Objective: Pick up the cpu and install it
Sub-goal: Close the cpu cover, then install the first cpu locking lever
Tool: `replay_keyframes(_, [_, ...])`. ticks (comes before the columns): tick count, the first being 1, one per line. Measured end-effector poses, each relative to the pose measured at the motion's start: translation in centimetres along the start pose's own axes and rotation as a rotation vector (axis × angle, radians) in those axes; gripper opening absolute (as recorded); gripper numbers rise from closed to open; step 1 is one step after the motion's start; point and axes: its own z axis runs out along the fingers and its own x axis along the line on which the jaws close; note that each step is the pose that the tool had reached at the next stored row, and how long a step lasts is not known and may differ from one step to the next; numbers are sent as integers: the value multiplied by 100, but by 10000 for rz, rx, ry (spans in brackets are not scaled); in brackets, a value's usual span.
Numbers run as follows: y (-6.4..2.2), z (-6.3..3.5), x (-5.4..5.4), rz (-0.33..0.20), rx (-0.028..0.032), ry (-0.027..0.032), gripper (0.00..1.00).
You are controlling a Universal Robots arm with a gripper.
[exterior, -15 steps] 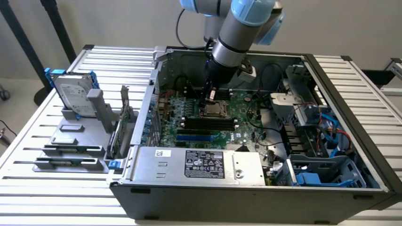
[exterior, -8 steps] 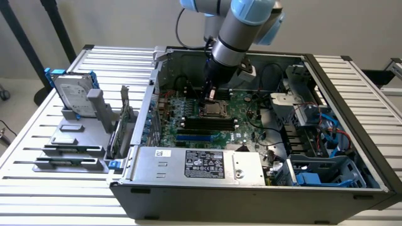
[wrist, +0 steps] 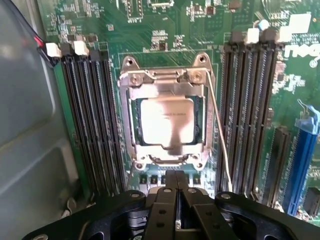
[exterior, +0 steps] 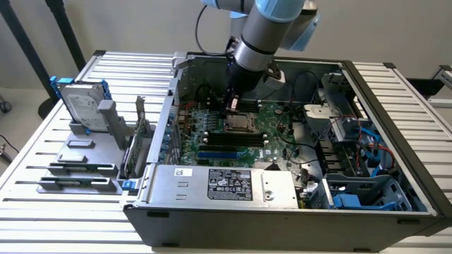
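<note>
cpu [wrist: 167,122] seated within socket frame [wrist: 128,87], closed jaws just beside frame edge

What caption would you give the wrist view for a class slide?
Shut gripper near the cpu, which sits in its socket frame on the green motherboard, between black memory slots.

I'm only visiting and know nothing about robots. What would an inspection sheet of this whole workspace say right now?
Surface: white slatted metal table, carrying an open grey computer case.
Job's things: small square silver-topped cpu sits in the green motherboard socket, framed by a metal bracket.
Clutter: silver hard drive with blue rails upright in a grey holder, at the exterior view's left.
Grippers: black pincer shut, empty, poised over the socket.
Cables: black cables and blue cables inside the case.
Surroundings: pale wall.
</note>
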Motion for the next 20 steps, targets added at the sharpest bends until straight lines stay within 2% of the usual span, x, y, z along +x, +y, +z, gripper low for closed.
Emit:
replay_keyframes(6, [-99, -46, -60, -22, 10, 79, 11])
replay_keyframes(20, [-100, -48, -61, -24, 10, 84, 11])
